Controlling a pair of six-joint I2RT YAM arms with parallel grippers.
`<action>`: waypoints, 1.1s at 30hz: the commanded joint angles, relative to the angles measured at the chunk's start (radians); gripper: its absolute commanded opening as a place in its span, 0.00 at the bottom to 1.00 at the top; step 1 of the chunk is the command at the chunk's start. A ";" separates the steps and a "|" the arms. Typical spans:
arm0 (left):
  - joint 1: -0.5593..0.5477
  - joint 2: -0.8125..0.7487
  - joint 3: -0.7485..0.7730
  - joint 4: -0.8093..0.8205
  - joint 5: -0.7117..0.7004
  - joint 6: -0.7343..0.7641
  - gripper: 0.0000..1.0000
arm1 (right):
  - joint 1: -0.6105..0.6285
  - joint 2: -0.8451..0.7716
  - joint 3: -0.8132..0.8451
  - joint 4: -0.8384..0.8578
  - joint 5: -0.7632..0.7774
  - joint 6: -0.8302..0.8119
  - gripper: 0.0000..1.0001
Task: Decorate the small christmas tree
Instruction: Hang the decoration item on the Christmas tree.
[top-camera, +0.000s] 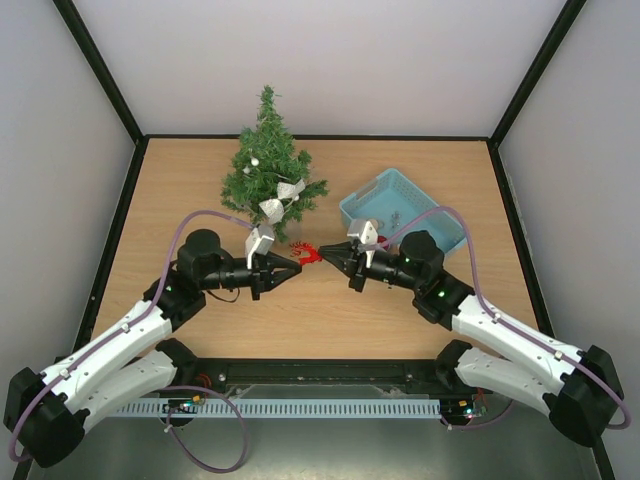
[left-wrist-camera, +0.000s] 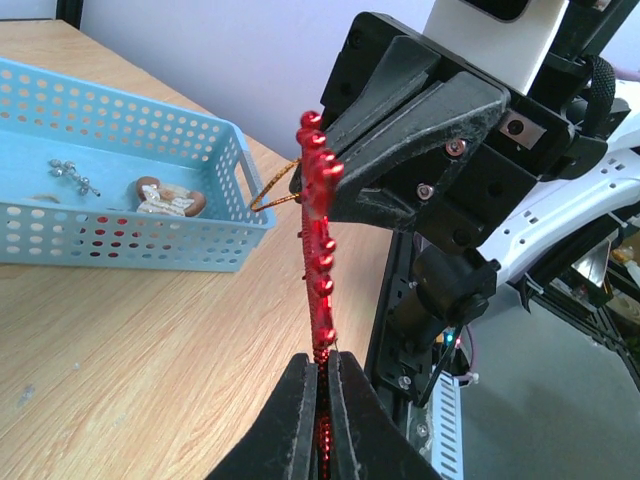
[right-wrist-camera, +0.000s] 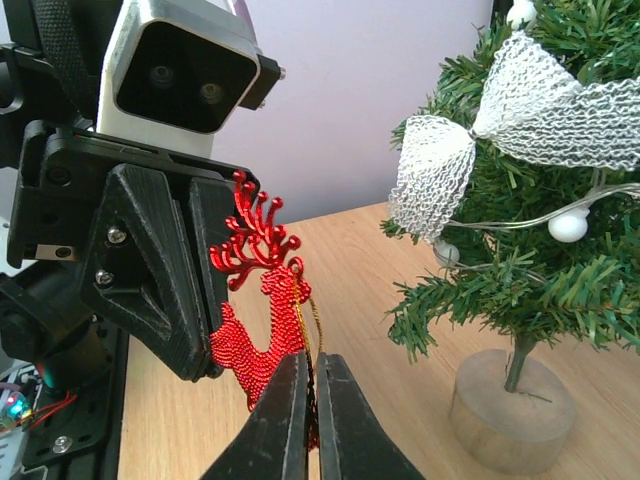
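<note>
The small christmas tree (top-camera: 268, 165) stands at the back centre on a wooden disc (right-wrist-camera: 510, 410), with white mesh bows (right-wrist-camera: 500, 130) and small white balls (right-wrist-camera: 568, 226) on it. In front of it, above the table, a red glitter reindeer ornament (top-camera: 305, 252) hangs between both grippers. My left gripper (left-wrist-camera: 322, 375) is shut on the reindeer's (left-wrist-camera: 320, 230) lower body. From the opposite side, my right gripper (right-wrist-camera: 310, 375) is shut on the reindeer beside the gold hanging loop (right-wrist-camera: 316, 320). The two gripper tips almost touch.
A light blue perforated basket (top-camera: 400, 175) sits right of the tree, behind my right arm. It holds a silver sprig (left-wrist-camera: 72, 175) and a brown heart-shaped ornament (left-wrist-camera: 165, 197). Black frame posts and white walls enclose the wooden table (top-camera: 180, 200).
</note>
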 joint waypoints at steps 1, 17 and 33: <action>-0.010 -0.007 0.007 0.024 0.020 0.044 0.02 | 0.006 -0.038 0.028 -0.059 0.062 -0.028 0.02; -0.011 0.039 0.051 -0.085 -0.170 0.034 0.02 | 0.005 0.099 0.168 -0.141 0.152 -0.173 0.02; 0.053 0.057 0.067 -0.166 -0.294 -0.002 0.02 | 0.002 0.286 0.255 -0.132 0.217 -0.242 0.02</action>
